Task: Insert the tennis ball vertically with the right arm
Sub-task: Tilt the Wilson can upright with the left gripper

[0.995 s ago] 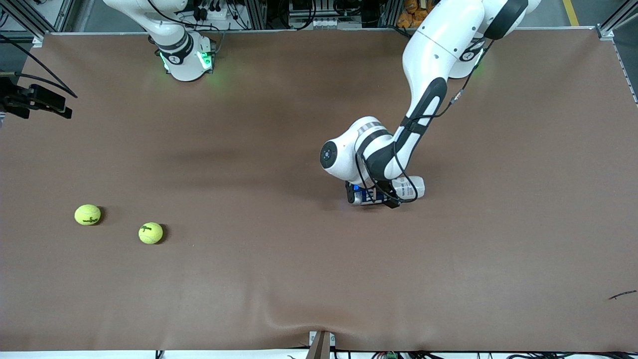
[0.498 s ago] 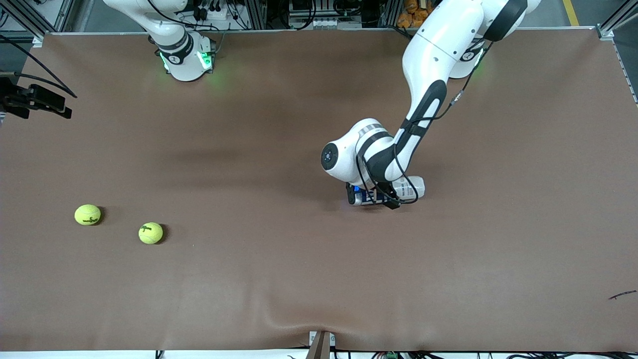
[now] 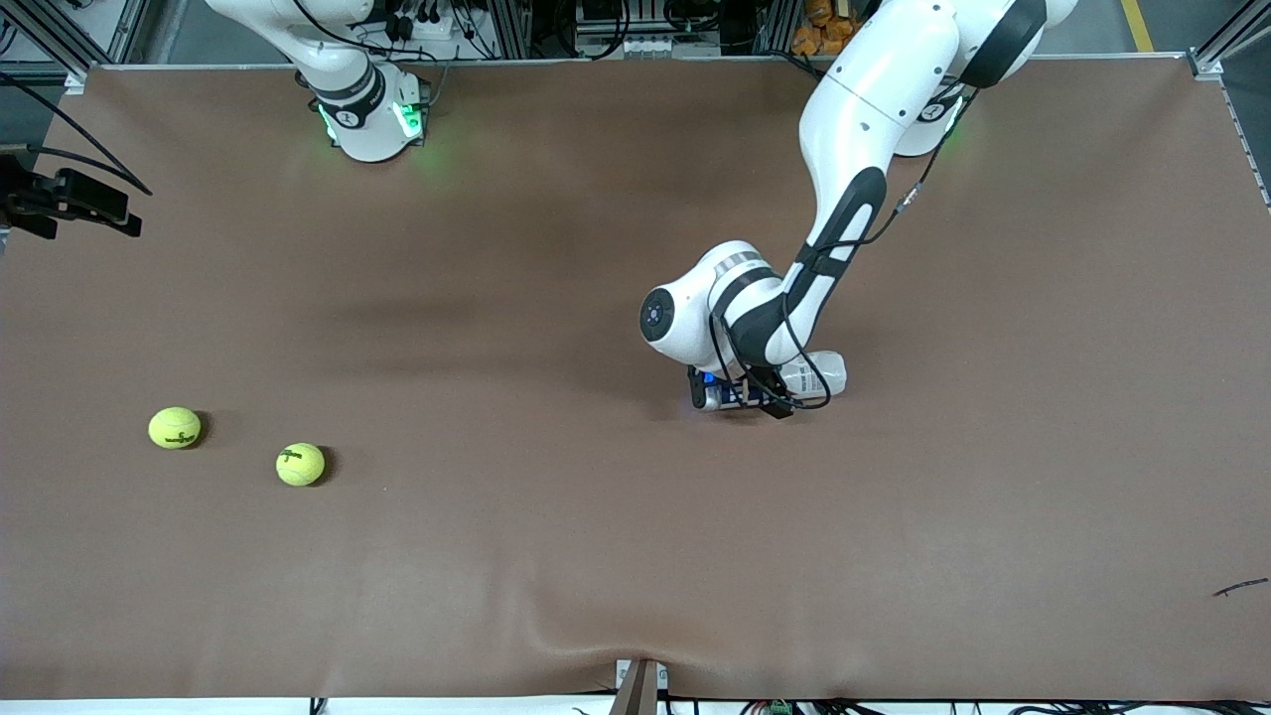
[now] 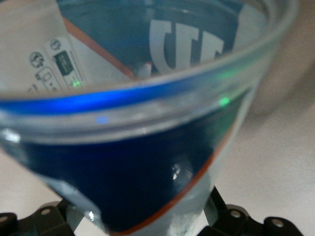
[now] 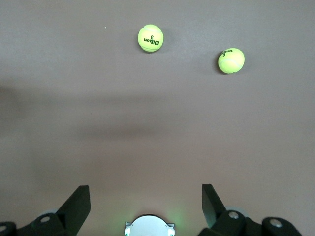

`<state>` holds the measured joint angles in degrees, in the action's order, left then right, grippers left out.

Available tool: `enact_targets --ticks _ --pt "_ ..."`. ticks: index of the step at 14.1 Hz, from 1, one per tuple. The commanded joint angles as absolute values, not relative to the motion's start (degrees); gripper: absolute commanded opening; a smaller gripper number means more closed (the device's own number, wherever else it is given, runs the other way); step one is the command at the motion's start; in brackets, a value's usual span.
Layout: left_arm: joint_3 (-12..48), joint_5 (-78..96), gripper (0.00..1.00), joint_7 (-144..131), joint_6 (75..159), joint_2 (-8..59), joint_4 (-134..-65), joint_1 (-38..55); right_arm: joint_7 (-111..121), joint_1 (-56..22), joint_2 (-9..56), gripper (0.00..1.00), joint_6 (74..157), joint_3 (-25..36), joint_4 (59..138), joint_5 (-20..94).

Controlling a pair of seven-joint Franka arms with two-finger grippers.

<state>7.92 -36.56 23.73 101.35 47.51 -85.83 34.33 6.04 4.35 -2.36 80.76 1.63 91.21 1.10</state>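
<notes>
Two yellow tennis balls lie on the brown table toward the right arm's end: one point(image 3: 175, 428) point(image 5: 231, 60) and one point(image 3: 300, 464) point(image 5: 150, 38) nearer the front camera. A clear ball can point(image 3: 822, 374) with a blue label lies on its side mid-table. My left gripper point(image 3: 765, 397) is down on it. In the left wrist view the can point(image 4: 147, 162) fills the frame between the fingers, with the left gripper point(image 4: 140, 216) open around it. My right gripper point(image 5: 145, 206) is open and empty, high above the table, and at the left edge of the front view.
The right arm's base point(image 3: 367, 119) stands at the table's back edge. The black device point(image 3: 70, 199) at the right arm's end is my right gripper, held high above the table. The cloth is wrinkled near the front edge point(image 3: 596, 645). A small dark scrap point(image 3: 1241, 588) lies toward the left arm's end.
The left arm's forearm and wrist have shifted slightly over the can, and the can's white end has not moved. The balls have not moved.
</notes>
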Motion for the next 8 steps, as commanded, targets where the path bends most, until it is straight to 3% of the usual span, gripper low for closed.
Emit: enact_targets --ticks 1,2,5,8 --pt "7.91 -37.88 1.00 21.97 101.78 48.87 -84.73 34.45 6.94 5.45 -2.37 1.00 80.77 1.14 91.14 2.37" --pt "7.91 -37.88 1.00 21.97 101.95 48.87 -84.73 34.45 7.03 5.54 -2.37 1.00 80.77 1.14 91.14 2.37" --pt "7.91 -39.11 0.83 21.97 101.95 48.87 -84.73 34.45 7.03 5.71 -2.29 1.00 80.68 1.14 91.14 2.37" --pt "7.91 -38.94 0.81 21.89 101.95 48.78 -84.64 34.37 7.03 5.71 -2.20 1.00 80.68 1.14 91.14 2.46"
